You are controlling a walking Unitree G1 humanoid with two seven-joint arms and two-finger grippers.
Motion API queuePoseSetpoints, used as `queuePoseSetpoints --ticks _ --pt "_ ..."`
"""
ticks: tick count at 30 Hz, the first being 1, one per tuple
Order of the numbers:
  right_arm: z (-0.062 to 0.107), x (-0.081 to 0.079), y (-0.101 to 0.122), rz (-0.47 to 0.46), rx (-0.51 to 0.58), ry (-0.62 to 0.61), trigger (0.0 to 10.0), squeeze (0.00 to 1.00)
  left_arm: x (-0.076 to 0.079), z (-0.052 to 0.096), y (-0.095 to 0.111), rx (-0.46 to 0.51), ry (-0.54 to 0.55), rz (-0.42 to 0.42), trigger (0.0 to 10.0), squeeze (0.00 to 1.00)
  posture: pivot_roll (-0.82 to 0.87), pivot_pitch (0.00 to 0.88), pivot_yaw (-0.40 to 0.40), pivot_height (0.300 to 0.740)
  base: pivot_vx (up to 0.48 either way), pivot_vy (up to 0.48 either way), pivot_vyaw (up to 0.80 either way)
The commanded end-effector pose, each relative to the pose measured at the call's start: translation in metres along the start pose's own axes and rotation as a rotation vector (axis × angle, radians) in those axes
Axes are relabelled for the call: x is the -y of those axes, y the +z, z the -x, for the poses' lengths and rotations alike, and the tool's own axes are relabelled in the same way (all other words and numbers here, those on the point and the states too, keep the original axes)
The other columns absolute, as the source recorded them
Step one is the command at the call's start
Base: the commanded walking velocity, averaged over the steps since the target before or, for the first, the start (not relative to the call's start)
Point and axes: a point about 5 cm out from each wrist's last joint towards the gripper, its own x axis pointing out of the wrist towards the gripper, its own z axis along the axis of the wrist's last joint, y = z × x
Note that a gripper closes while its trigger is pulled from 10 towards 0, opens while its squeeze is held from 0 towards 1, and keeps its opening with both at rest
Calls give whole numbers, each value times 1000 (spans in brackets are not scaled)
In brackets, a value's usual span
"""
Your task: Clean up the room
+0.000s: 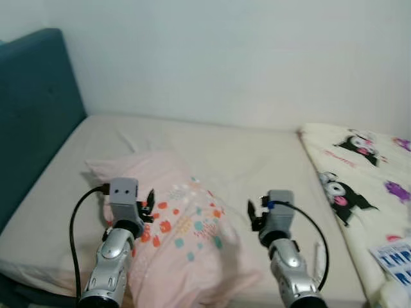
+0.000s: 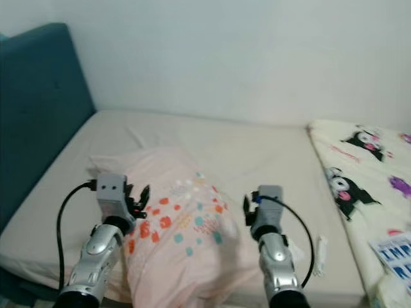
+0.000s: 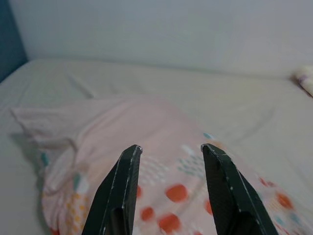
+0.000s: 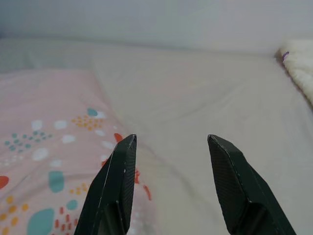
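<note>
- The robot is facing a bed (image 1: 257, 154) with a plain beige sheet, white wall behind it and a teal headboard (image 1: 32, 115) on its left.
- A pink pillow (image 1: 186, 224) with orange, teal and white spots lies rumpled on the near part of the bed, between the two arms and closer to the left one.
- The left gripper (image 3: 171, 149) hovers right above the pillow's near left part, fingers spread apart with nothing between them.
- The right gripper (image 4: 171, 139) sits just off the pillow's right edge, over the spot where the pink fabric meets bare sheet. Its fingers are also wide apart and empty.
- On the robot's right there's a cream blanket (image 1: 366, 192) with black-and-white cartoon characters on it, lying well apart from the pillow.
- A blue-and-white packet (image 1: 395, 256) rests on the blanket's near corner.
- A small white strip (image 2: 321, 247) lies on the sheet near the right arm, too small to make out.
</note>
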Motion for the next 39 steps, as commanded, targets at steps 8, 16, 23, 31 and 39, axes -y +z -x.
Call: queuePoseSetpoints --ticks 8,16,23,31,39 --pt "3 1 -4 -7 -11 -20 10000 0 7 0 -3 -23 -53 -20 10000 0 24 0 -70 740 0 113 0" --pt "4 1 -5 -10 -12 -29 10000 0 8 0 -3 -22 -65 -29 10000 0 23 0 -65 740 0 360 0" --pt "5 1 -5 -16 -10 -36 10000 0 10 0 -3 -24 -73 -47 10000 0 24 0 -61 740 0 0 0" --pt "6 1 -6 -21 -9 -38 10000 0 9 0 -2 -25 -75 -53 10000 0 25 0 -60 740 0 0 0" --pt "6 2 -5 -30 -8 -42 10000 0 11 1 -4 -33 -77 -57 10000 0 19 0 -56 740 0 0 0"
